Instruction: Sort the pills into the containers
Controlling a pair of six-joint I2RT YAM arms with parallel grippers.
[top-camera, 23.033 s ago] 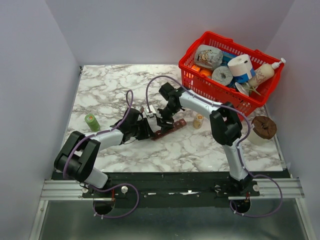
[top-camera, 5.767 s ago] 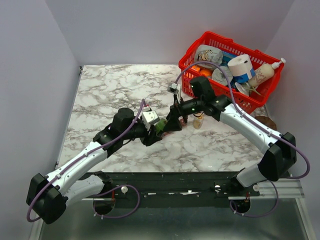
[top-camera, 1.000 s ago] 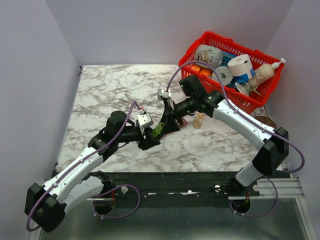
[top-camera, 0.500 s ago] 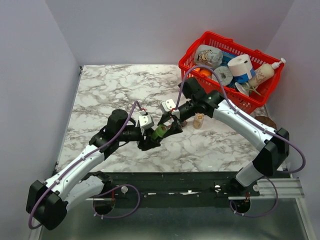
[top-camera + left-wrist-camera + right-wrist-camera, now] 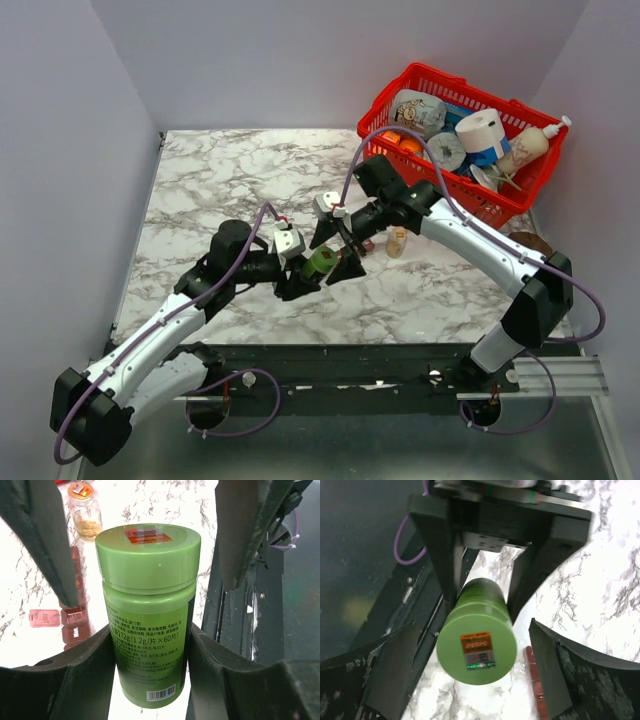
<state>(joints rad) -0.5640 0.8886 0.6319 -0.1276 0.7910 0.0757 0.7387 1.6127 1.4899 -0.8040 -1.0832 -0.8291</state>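
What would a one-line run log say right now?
left gripper: shut on bottle | right gripper: open around lid, not touching | lid: on | organiser: on table

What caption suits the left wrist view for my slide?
Left end effector holds a capped green pill bottle; the reddish-brown pill organiser lies beyond.

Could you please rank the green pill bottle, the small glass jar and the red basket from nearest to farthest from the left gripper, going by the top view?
1. Green plastic pill bottle: held in the left gripper.
2. Small orange-lidded glass jar: standing on the table, to the right.
3. Red wire-mesh basket: far right corner.
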